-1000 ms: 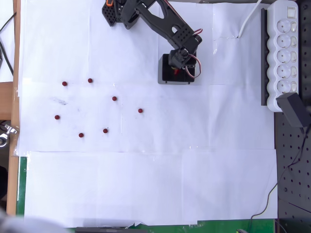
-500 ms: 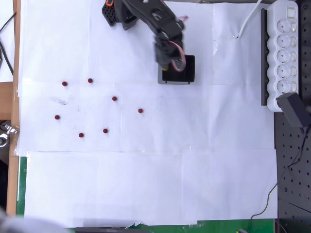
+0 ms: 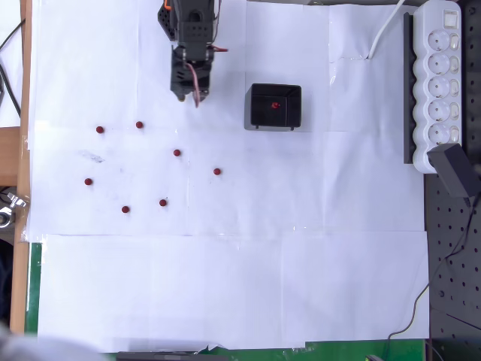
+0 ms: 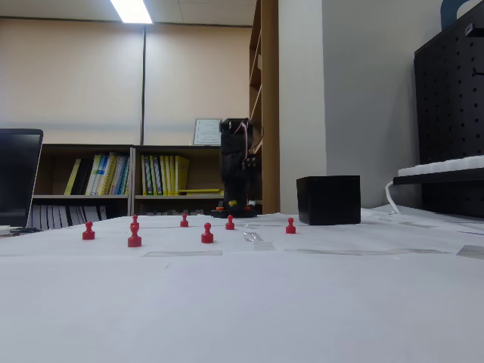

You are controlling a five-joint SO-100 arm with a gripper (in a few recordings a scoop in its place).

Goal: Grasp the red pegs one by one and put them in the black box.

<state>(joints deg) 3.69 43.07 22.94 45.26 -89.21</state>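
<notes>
In the overhead view the black arm's end effector (image 3: 197,99) hangs above the white paper-covered surface (image 3: 225,286) with nothing seen in its grip; how far it is open cannot be told; the small square black open-topped box (image 3: 275,106) sits to its right, apart, with one tiny dark-red peg (image 3: 275,105) inside; seven more red pegs lie scattered below and mostly left of the end effector, the nearest (image 3: 176,153) just below it; in the fixed view the pegs (image 4: 134,240) stand upright
</notes>
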